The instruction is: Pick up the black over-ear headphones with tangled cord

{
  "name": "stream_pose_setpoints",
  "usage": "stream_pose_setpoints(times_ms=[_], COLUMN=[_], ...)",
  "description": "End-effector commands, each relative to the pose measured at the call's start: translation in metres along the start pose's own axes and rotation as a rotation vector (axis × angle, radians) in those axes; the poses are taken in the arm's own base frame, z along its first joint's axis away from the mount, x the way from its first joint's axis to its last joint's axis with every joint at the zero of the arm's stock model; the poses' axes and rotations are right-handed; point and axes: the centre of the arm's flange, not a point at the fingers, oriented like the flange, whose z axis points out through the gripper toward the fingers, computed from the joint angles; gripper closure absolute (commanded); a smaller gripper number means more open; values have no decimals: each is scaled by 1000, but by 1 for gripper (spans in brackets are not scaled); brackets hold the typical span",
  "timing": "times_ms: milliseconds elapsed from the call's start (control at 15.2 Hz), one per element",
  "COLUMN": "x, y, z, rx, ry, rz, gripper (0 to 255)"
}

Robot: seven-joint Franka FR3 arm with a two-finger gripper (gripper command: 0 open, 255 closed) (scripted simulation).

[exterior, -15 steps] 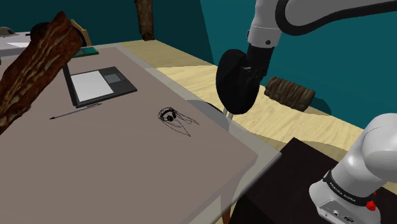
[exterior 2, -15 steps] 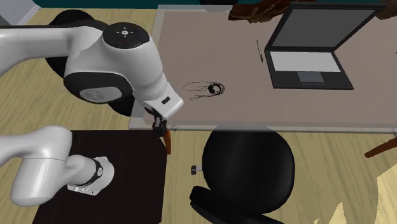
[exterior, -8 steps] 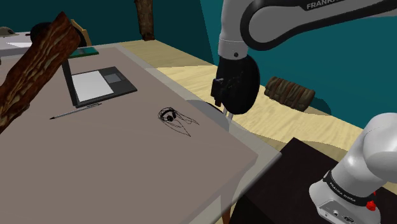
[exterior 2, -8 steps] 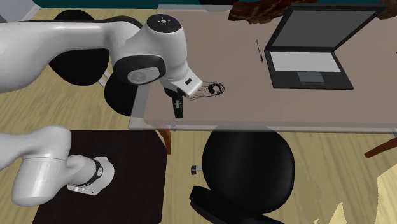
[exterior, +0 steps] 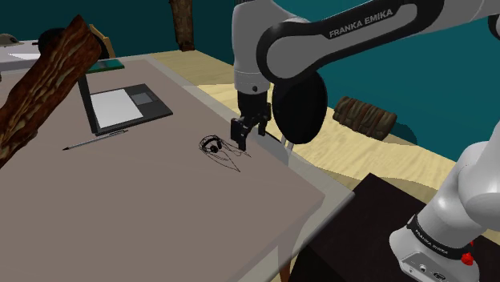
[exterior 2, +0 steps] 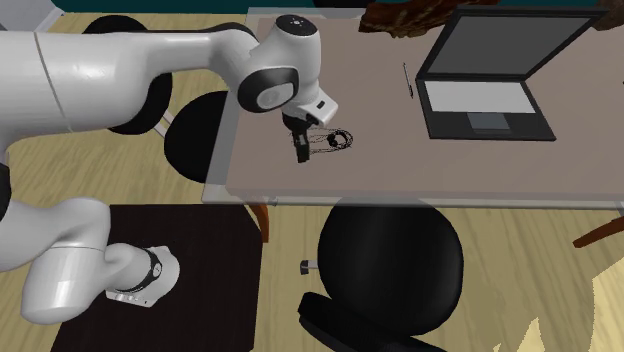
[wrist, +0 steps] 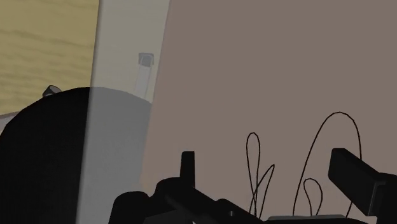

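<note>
gripper: black 2-finger gripper (exterior: 247, 136) hangs low over the table (exterior: 160, 208), pointing down. Fingers (wrist: 188, 164) stand apart and clasp nothing, so it is released.
target: headphones (exterior: 211, 145) lie flat on the table, near the edge facing the stand. The ear cups make a small dark knot, and the cord (exterior: 232, 159) fans out in thin loops toward the shoulder view's right.
offset: in the shoulder view the gripper sits just beside the ear cups, on their right, above the cord and not the band. The second exterior view agrees.
wrist: 2 or 3 thin cord loops lie on the table between the spread fingers, untouched.
step: approach, by my read. No grasp yet.
risk 1: closing here likely pinches only cord. The wire is thin, so it may slide through the pads, or the loops lift while the cups drag behind.
risk 2: a straight descent puts the fingertips on the table first, since the cord lies flat against it. Hard contact, nothing caught.
risk 3: a sideways shift toward the cups at this height could snag a loop on 1 finger and pull the cups off line.
risk 4: the table edge is near, so a drag could slide the set off toward the black chair (exterior: 300, 108) beyond it.
clearance: laptop (exterior: 120, 104) and pen (exterior: 96, 140) are well apart from the gripper, so I expect no collision there.
next: move over the cups or band and straddle the solid part before closing.
</note>
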Motion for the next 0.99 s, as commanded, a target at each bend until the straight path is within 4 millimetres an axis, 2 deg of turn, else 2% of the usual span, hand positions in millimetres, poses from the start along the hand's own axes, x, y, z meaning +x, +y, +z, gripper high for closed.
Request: stream_pose_setpoints(times_ms=[0,396,528,594,924], x=[8,10,10,10,9], y=[-7,-7,-7,-7,-7], z=[11,43,46,46,46], rx=[-1,-1,-1,-1,-1], ry=[-2,-2,-2,-2,-2], rz=[-8,-8,-8,-8,-8], gripper=[0,0,0,255,255])
